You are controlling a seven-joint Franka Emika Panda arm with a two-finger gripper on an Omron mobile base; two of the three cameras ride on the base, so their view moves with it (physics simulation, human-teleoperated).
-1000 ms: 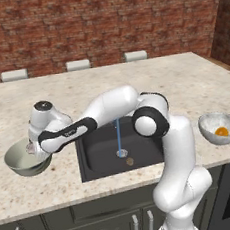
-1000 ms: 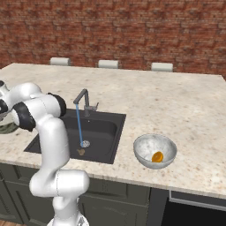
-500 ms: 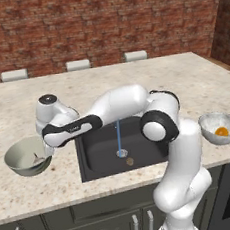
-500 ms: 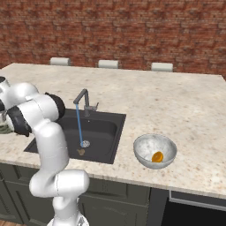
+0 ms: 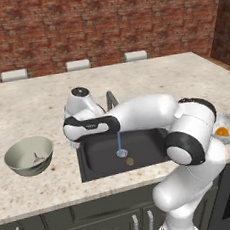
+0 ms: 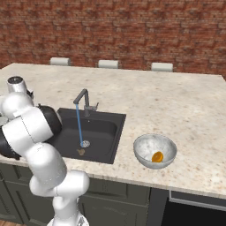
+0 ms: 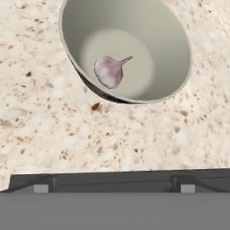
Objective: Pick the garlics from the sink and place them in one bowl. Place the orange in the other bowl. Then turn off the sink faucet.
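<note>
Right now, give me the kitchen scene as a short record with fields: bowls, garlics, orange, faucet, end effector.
green-grey bowl: on the counter left of the sink, holds the pale garlic
brown garlic: in the sink beside the drain
mottled bowl: right of the sink, holds the orange
faucet: water running
end effector: fingertips low in the hand view, nothing between them, open or shut unclear
</note>
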